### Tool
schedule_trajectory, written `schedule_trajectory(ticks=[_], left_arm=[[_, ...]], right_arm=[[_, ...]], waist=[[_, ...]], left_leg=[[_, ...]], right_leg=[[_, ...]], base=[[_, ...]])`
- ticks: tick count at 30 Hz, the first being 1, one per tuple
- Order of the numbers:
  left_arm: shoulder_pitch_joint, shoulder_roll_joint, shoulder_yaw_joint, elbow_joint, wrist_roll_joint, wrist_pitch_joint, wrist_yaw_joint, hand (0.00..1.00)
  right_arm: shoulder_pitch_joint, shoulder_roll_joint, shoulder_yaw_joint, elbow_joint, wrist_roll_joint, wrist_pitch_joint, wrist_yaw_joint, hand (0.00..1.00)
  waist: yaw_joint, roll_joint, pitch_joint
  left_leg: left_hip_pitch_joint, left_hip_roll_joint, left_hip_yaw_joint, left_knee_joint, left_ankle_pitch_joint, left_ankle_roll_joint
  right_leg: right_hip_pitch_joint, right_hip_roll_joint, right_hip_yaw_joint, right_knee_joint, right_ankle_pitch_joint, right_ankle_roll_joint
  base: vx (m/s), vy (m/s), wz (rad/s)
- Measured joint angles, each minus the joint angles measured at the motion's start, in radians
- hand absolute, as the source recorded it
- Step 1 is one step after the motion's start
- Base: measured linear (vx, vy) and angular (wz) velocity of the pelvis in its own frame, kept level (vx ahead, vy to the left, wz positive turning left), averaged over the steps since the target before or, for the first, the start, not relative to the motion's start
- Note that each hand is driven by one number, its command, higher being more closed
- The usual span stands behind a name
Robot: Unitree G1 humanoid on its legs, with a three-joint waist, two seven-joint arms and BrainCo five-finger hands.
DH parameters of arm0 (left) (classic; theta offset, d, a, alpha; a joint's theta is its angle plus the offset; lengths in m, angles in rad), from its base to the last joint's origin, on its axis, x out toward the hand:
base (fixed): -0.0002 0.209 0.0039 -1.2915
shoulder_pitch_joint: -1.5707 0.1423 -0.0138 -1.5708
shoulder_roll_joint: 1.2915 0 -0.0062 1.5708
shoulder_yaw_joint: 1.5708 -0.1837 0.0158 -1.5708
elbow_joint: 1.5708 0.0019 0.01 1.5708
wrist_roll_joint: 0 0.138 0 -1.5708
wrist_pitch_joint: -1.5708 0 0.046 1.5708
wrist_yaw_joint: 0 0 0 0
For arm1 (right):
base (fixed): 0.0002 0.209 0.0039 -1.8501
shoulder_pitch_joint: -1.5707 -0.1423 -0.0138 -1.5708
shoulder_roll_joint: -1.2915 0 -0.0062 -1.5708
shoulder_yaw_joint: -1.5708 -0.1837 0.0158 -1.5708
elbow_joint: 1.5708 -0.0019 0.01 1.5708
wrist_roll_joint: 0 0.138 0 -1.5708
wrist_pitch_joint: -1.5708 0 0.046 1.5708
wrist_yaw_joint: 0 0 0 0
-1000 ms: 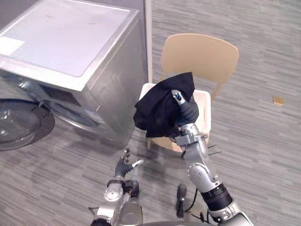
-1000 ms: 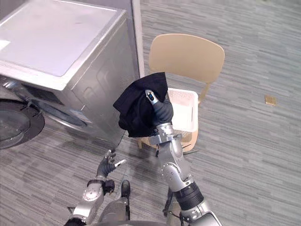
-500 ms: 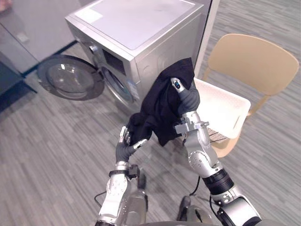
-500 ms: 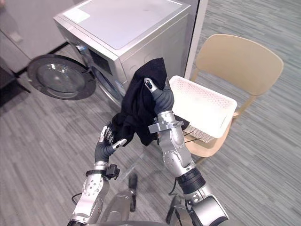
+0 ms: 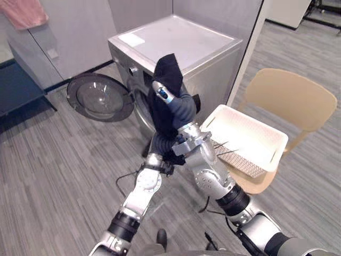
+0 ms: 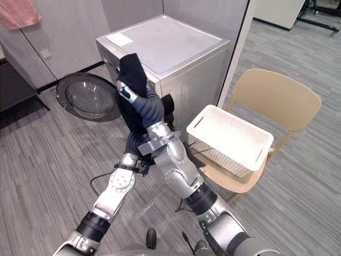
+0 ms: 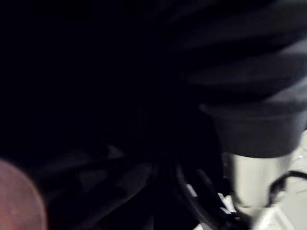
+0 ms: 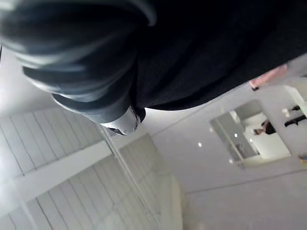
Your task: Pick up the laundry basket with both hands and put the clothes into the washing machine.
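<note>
The fingers of both hands are buried in the black garment (image 5: pixel 167 72), the right hand's clenched on it, but we cannot tell whether the left hand's are clenched on it or released.

From the head views we see the right hand (image 5: pixel 179 110) raised high in front of the washing machine (image 5: pixel 210 80). The garment is gripped in it and hangs down past the wrist. The left hand (image 5: pixel 158 146) reaches up underneath, into the hanging cloth. The machine is a silver-grey front loader, and its round glass door (image 5: pixel 98 97) stands swung open on the robot's left. A white rectangular label (image 6: pixel 120 39) sits at one corner of the machine's top, but we cannot read any writing on it. To the right, the white perforated laundry basket (image 6: pixel 229 138) rests on the seat of a pale wooden chair (image 6: pixel 277 98), apart from both hands. The floor (image 5: pixel 53 176) is grey striped planking. Grey wall panels (image 5: pixel 69 32) stand behind the machine, and a pink cloth (image 5: pixel 24 12) hangs at the upper left.

In the left wrist view we see dark folds of the garment close against the camera. A ribbed cover and a silver wrist piece show at one side, and we cannot tell which arm they belong to.

In the right wrist view, that hand's ribbed cover lies against the black cloth, and a white ceiling (image 8: pixel 216 191) with small lights shows beyond.
</note>
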Motion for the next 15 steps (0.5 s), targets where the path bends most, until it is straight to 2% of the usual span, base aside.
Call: schedule_trajectory(ticks=[1, 6, 10, 11, 15], left_arm=[[-0.027, 0.003, -0.016, 0.034, 0.003, 0.005, 0.001, 1.0], [-0.097, 0.01, -0.051, 0.136, 0.021, 0.05, 0.016, 1.0], [-0.106, 0.017, -0.05, 0.147, 0.019, 0.051, 0.019, 1.0], [-0.106, 0.02, -0.048, 0.148, 0.018, 0.051, 0.019, 1.0], [-0.086, 0.017, -0.033, 0.143, 0.007, 0.05, 0.017, 1.0]], right_arm=[[0.0, 0.0, 0.008, 0.0, 0.013, 0.0, 0.0, 1.0], [-0.016, -0.001, 0.084, 0.0, 0.068, 0.007, -0.001, 1.0], [-0.016, -0.002, 0.101, 0.0, 0.09, 0.007, -0.001, 1.0], [-0.016, -0.002, 0.102, 0.0, 0.09, 0.008, -0.001, 0.0], [0.004, -0.006, 0.099, -0.001, 0.085, 0.008, 0.004, 0.0]], waist=[[-0.001, 0.0, -0.002], [-0.002, -0.001, -0.004], [0.0, -0.001, -0.004], [0.001, -0.002, -0.004], [-0.001, -0.002, -0.004]], left_leg=[[0.003, 0.001, 0.003, -0.004, 0.004, 0.001], [0.007, 0.017, 0.024, -0.019, 0.014, -0.002], [0.006, 0.033, 0.027, -0.019, 0.015, -0.015], [0.004, 0.038, 0.026, -0.019, 0.018, -0.02], [0.0, 0.045, 0.03, -0.019, 0.023, -0.022]], right_leg=[[0.009, 0.002, 0.004, -0.024, 0.015, -0.001], [0.025, 0.032, 0.031, -0.101, 0.075, -0.017], [0.028, 0.051, 0.037, -0.117, 0.087, -0.027], [0.027, 0.057, 0.037, -0.12, 0.09, -0.031], [0.025, 0.072, 0.04, -0.13, 0.094, -0.037]], base=[[-0.07, 0.037, -0.13], [-0.08, 0.009, -0.19], [-0.05, -0.024, -0.05], [-0.03, -0.038, -0.02], [-0.01, -0.03, -0.05]])
